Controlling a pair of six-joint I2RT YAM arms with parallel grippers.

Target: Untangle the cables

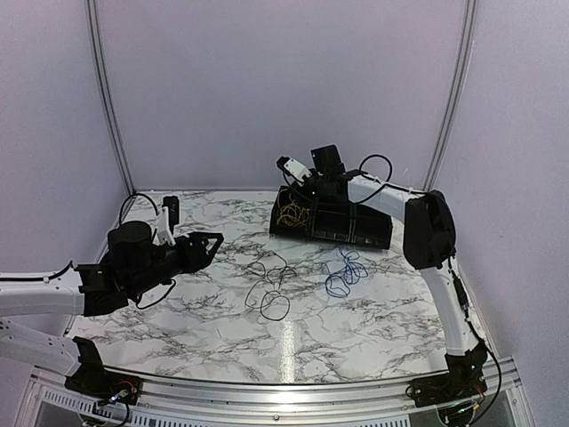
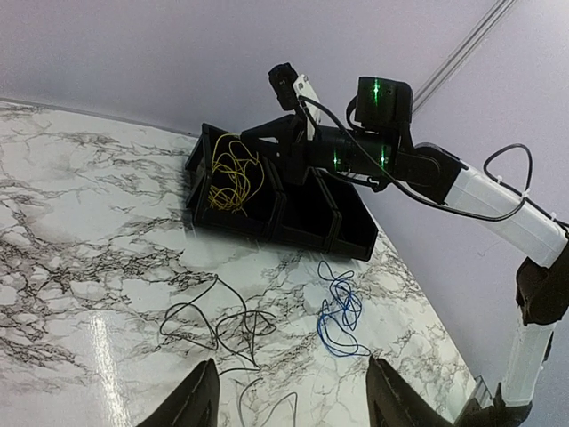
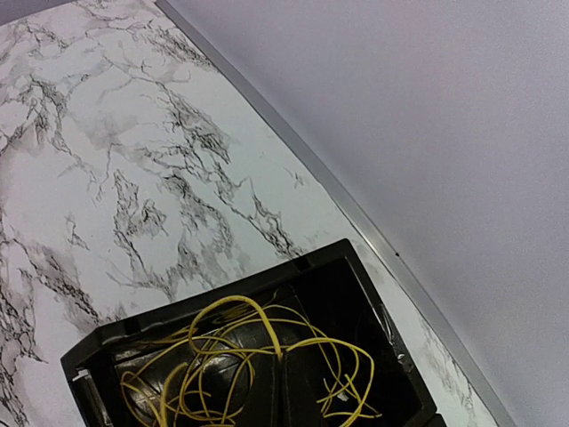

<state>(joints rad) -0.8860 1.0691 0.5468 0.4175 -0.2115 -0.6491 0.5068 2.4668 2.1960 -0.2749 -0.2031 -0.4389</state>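
Observation:
The black cable lies in loose loops mid-table, and the blue cable is a small tangle to its right, apart from it. The yellow cable sits in the left compartment of a black bin. My right gripper reaches down into that compartment. In the right wrist view its shut fingers pinch strands of the yellow cable. My left gripper hovers open at the left. In its wrist view it is above and short of the black cable and the blue cable.
The black bin with several compartments stands at the back of the marble table, near the rear wall. The right arm stretches over the bin from the right. Curtain walls close in the back and sides.

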